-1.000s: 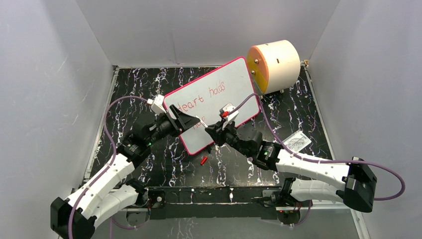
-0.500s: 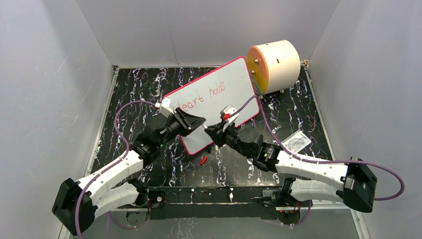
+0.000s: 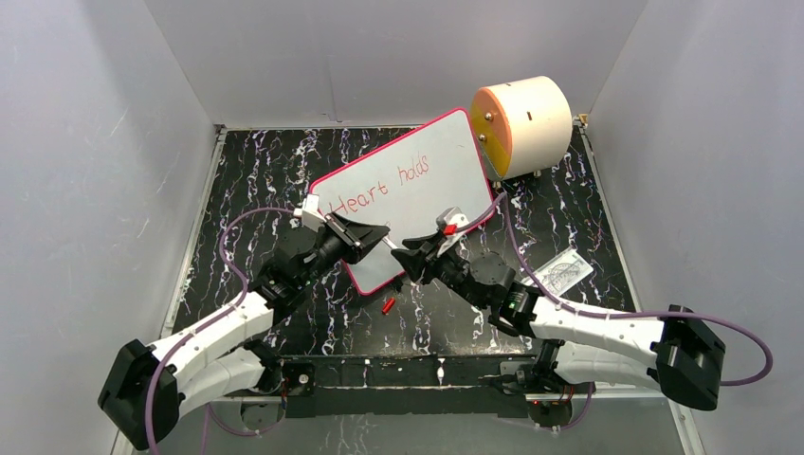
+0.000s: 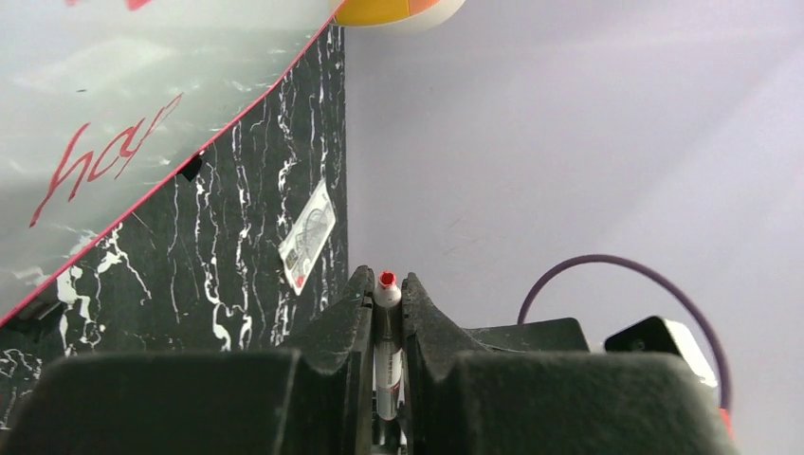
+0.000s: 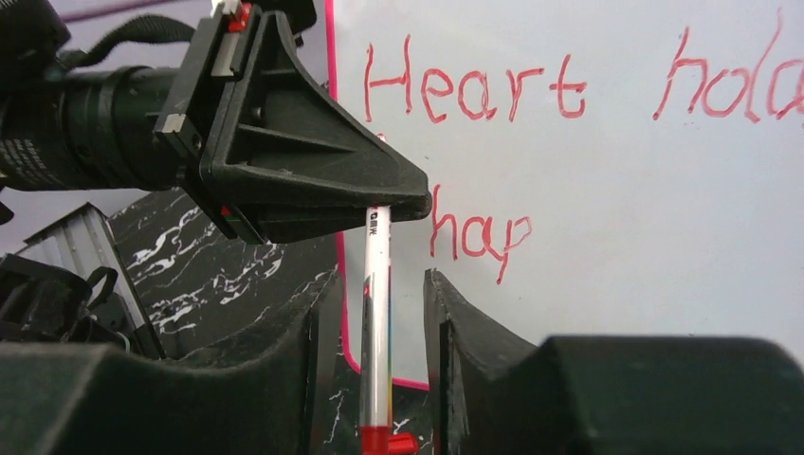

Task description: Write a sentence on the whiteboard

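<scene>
White marker (image 5: 376, 313) is squeezed tight in the left pincer (image 4: 387, 287). The right pincer (image 5: 379, 284) stands apart around it, with the whiteboard (image 5: 616, 190) beyond.

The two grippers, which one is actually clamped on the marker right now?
The left gripper: its fingers are shut tight on the marker. The right gripper only straddles it, with gaps on both sides.

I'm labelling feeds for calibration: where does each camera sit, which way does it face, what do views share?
Top external: above, behind the bases, looking down on the whiteboard; left arm, right arm show.
Left wrist: behind the left end effector, shut on the marker, facing the wall.
Right wrist: behind the open right end effector, facing the sentence.
Shared by wrists: marker, whiteboard.
</scene>
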